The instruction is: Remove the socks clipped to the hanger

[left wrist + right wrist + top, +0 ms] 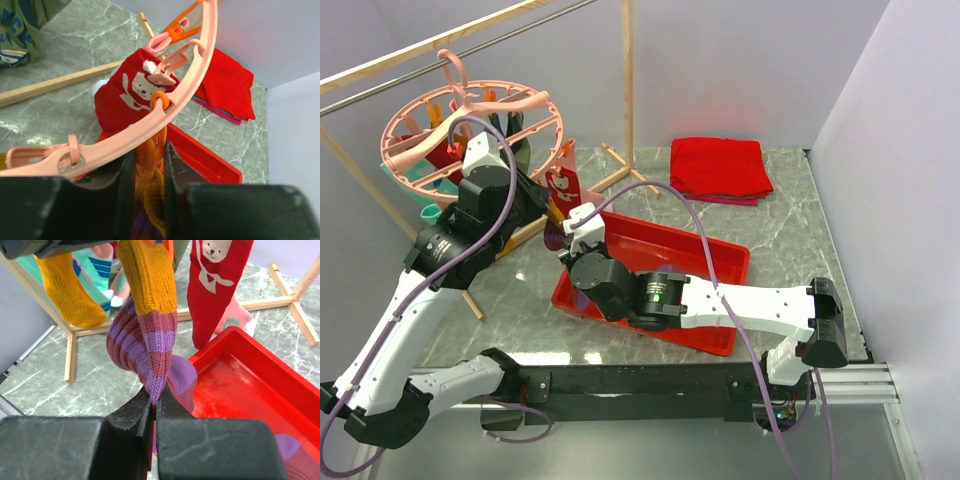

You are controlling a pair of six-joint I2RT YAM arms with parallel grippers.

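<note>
Pinching the orange clip (152,145) just under the rim of the hanger (125,137) with the left gripper (149,160), both fingers pressed against the clip's sides. Clamping the striped leg of a sock (150,335) with the right gripper (154,402), jaws tight on the knit, below the hanger. Holding that sock bent at the heel, its yellow cuff running up to the clip. Leaving a red bear sock (215,290) clipped to the hanger's rim just beside it, with a yellow sock (65,290) and a teal sock (95,270) hanging further round. Showing a red tray (260,385) beneath and right of the hanger, and a folded red cloth (720,165) well away from it.
</note>
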